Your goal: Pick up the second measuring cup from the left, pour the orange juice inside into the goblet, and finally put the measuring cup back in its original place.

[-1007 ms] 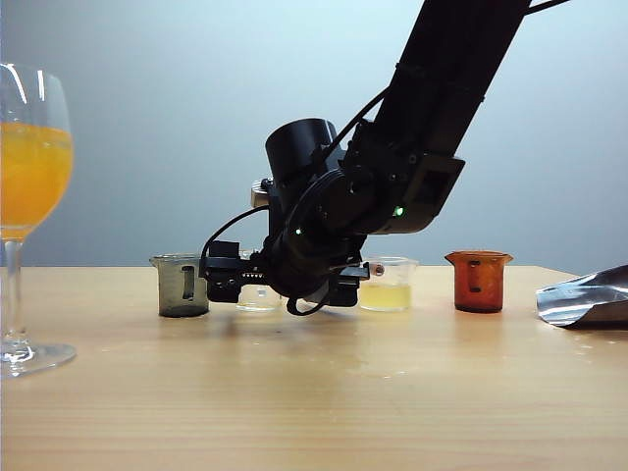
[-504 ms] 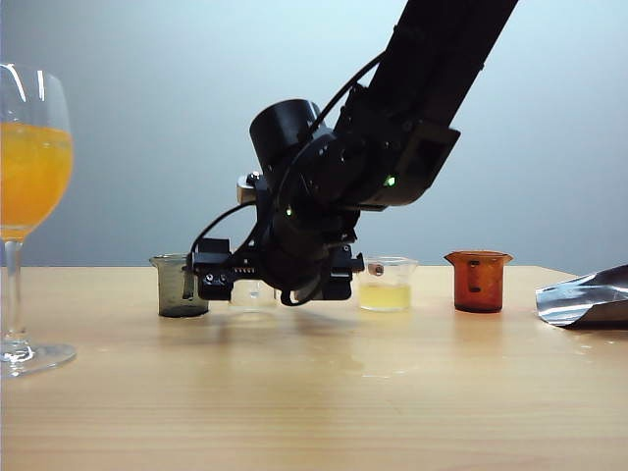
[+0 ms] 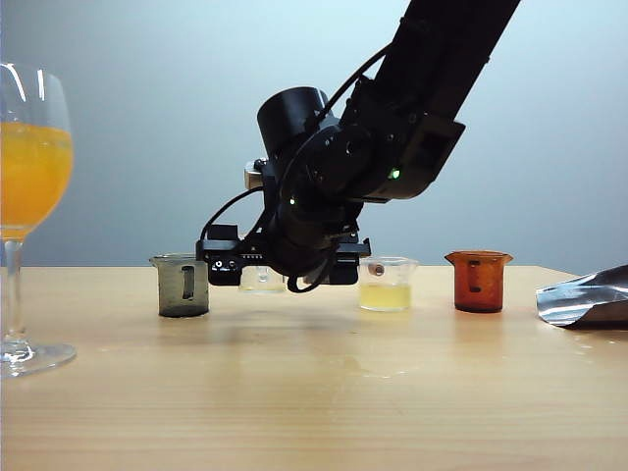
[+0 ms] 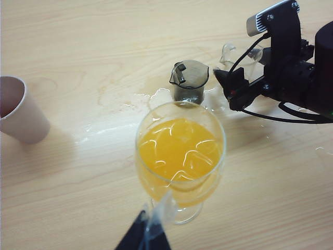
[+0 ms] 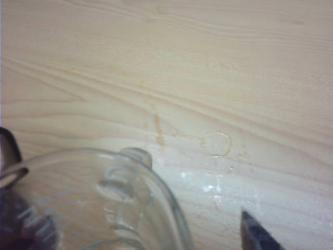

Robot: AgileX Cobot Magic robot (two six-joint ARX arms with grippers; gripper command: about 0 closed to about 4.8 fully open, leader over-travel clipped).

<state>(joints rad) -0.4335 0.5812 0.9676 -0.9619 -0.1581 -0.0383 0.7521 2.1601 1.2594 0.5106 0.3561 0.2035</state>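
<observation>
The goblet (image 3: 29, 147) stands at the far left, its bowl holding orange juice (image 3: 34, 167); the left wrist view looks down into the same goblet (image 4: 179, 151). The empty clear measuring cup (image 3: 262, 280) stands on the table by my open right gripper (image 3: 285, 267), between the grey cup and the pale-yellow one. The right wrist view shows the measuring cup (image 5: 104, 198) between wide-apart jaws of the right gripper (image 5: 130, 187), close to one finger, with a gap to the other fingertip (image 5: 252, 232). My left gripper (image 4: 153, 219) sits shut high above the table, near the goblet.
A smoky grey cup (image 3: 182, 285), a wider clear cup of pale yellow liquid (image 3: 386, 287) and an orange-brown cup (image 3: 478, 282) stand in a row. A foil bag (image 3: 589, 299) lies at the right edge. A paper cup (image 4: 21, 109) and spilled droplets (image 4: 140, 99) are near the goblet.
The right gripper has risen a little and the measuring cup still stands on the table. The goblet and left arm have not moved.
</observation>
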